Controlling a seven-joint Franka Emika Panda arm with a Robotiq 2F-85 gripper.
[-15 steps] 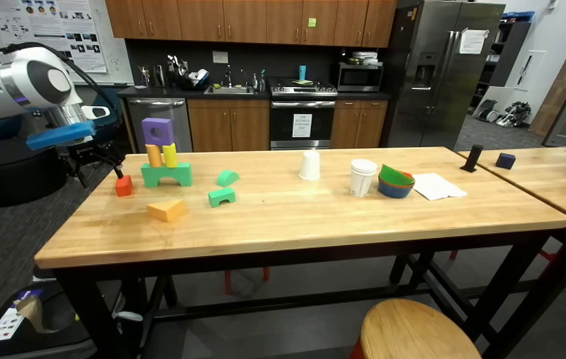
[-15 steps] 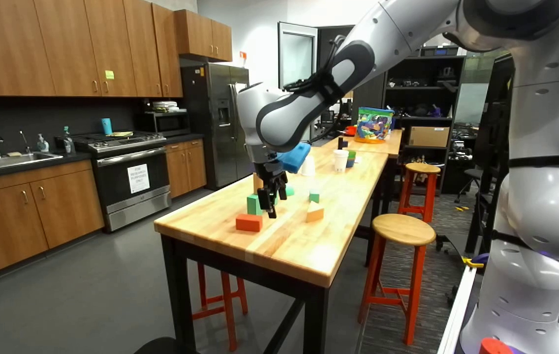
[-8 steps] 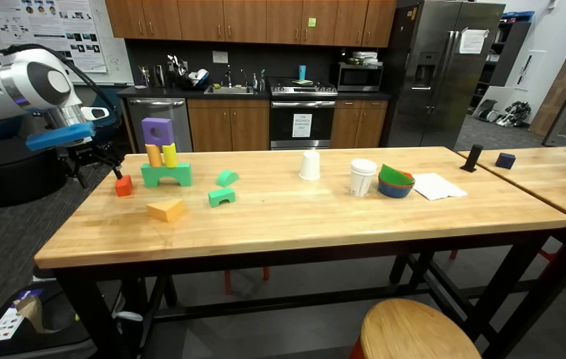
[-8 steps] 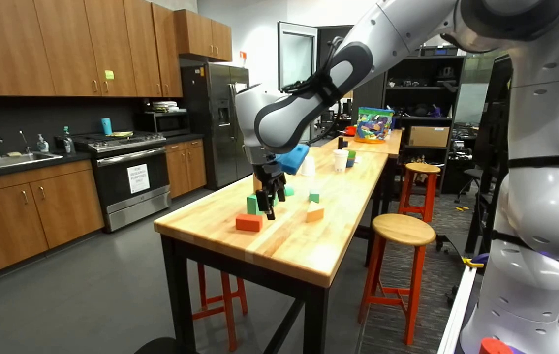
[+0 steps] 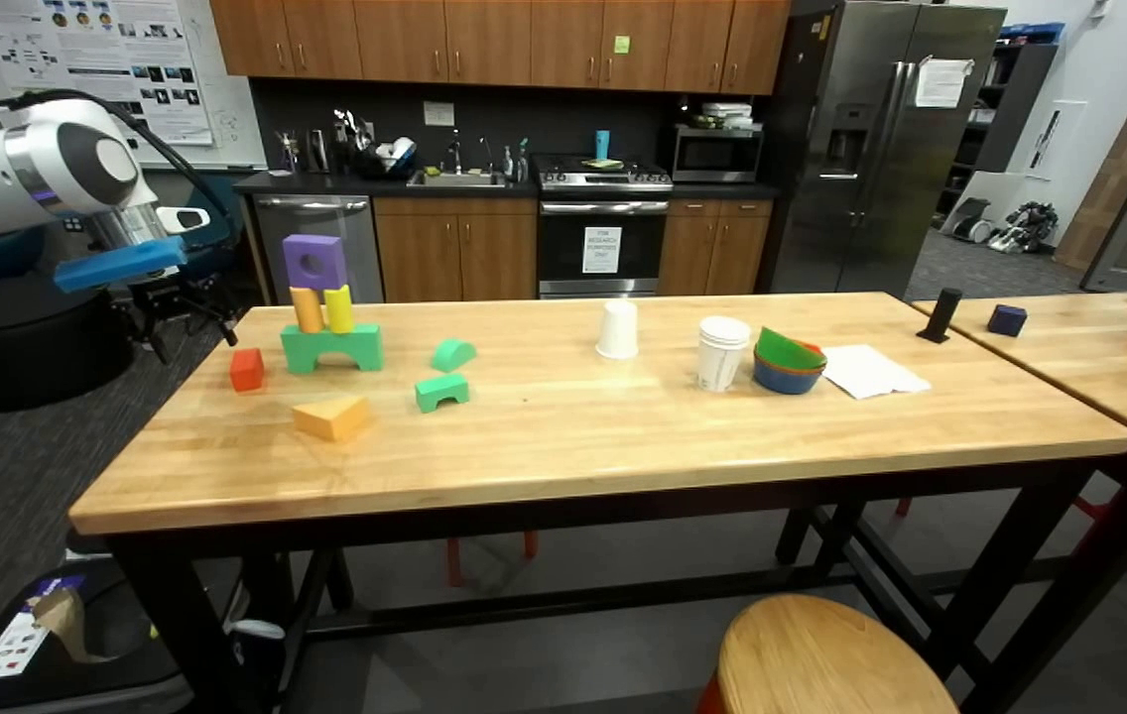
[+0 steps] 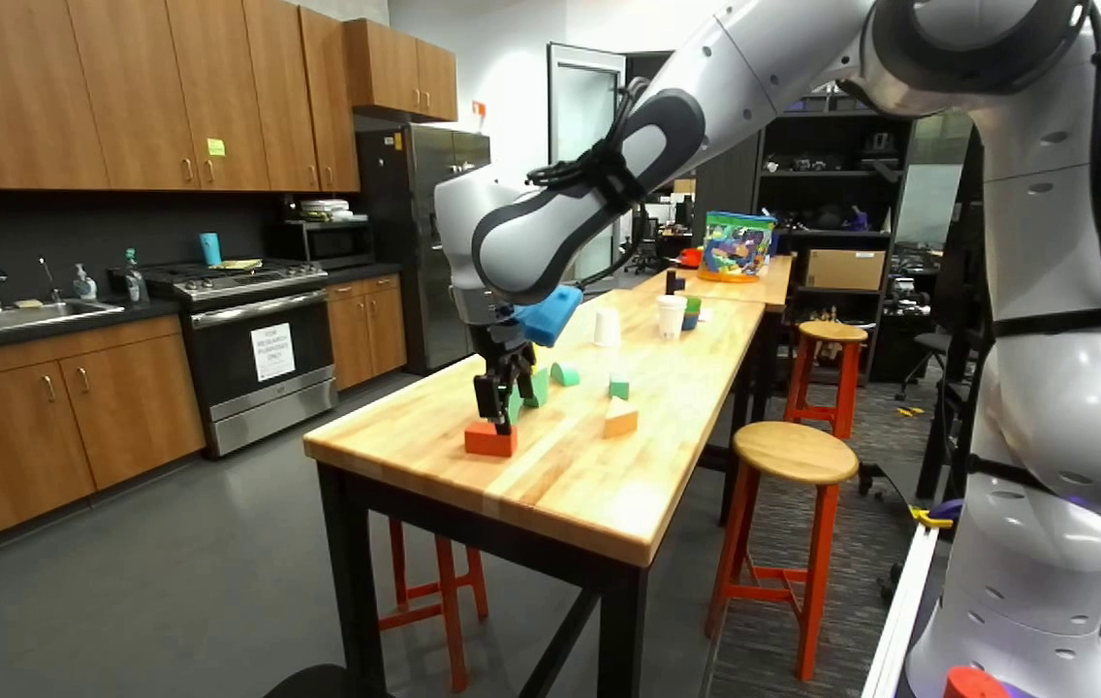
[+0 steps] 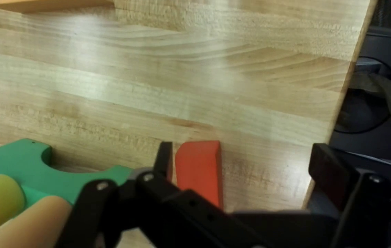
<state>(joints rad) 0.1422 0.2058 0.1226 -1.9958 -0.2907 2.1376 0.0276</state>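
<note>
Wood-topped, the table (image 5: 623,446) bears a red block (image 7: 199,168) near its end edge; in the wrist view it shows between the 2 spread fingers of the gripper (image 7: 243,155), nearer the finger at that view's left, with nothing pinched. Over the last 0.5 s the gripper has shifted: in an exterior view its fingertip (image 6: 502,425), then clear of the red block, now overlaps that block's top corner, while the blocks lie where they did. Yet the fingers are still above the red block, off-centre; they do not touch it. Just beside is a green arch (image 5: 362,347) bearing an orange cylinder (image 5: 306,309) and a yellow cylinder (image 5: 338,309), with a purple block (image 5: 332,260) resting across both.
</note>
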